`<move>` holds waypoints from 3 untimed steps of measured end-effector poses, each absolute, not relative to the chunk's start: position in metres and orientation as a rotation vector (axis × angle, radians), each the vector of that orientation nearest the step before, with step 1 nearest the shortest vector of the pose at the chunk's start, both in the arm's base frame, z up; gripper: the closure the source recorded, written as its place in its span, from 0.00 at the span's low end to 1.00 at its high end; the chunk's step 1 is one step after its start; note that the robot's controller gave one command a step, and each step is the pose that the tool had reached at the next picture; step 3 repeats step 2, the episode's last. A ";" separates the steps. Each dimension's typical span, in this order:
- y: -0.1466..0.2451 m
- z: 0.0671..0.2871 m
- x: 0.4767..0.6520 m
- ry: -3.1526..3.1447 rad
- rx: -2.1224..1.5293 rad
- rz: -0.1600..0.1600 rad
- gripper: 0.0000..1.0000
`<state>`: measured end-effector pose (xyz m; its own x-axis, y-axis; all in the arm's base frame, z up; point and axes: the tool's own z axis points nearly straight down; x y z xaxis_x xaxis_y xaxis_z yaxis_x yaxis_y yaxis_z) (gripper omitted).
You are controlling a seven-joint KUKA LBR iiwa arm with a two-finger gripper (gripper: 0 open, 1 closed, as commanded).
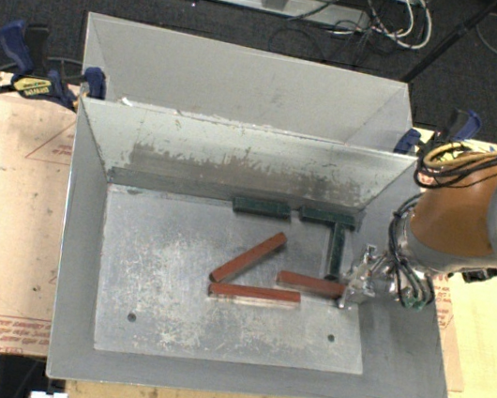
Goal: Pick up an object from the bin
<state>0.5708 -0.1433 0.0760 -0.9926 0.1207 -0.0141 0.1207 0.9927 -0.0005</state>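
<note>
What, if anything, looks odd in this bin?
Nothing stands out. Red bars lie loose on the bin floor, green bars near its back wall, all inside. The gripper sits at the right end of the short red bar.

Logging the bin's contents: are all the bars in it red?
No, dark green bars lie at the back, behind the red bars on the floor.

bin [143, 308] centre: three bars [256, 293] | pincer [351, 292] at their right | more bars [262, 208] behind
</note>
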 end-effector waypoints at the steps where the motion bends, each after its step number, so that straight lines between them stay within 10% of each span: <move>1: -0.143 0.076 0.571 3.122 0.189 -0.002 1.00; 2: -0.135 0.226 0.563 3.131 0.197 0.000 1.00; 3: -0.135 0.226 0.563 3.131 0.197 0.000 1.00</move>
